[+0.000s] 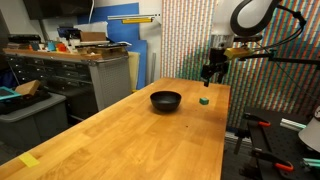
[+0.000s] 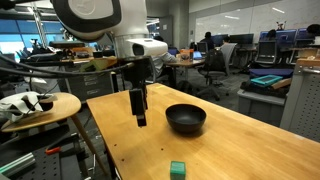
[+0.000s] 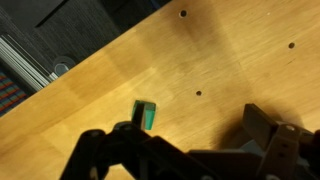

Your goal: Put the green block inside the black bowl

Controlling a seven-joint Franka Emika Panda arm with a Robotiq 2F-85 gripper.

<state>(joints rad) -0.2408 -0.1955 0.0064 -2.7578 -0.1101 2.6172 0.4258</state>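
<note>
On the table (image 1: 120, 140) in an exterior view, the bowl (image 1: 166, 100) sits left of the block (image 1: 204, 100), near but apart; further right the gripper (image 1: 212, 78) hangs above the table, holding nothing. Through the wrist view its fingers (image 3: 268, 135) stand spread wide, the block lying below, nearer one of them

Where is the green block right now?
In both exterior views the green block lies on the table near its edge, apart from the black bowl, below the raised gripper.
</note>
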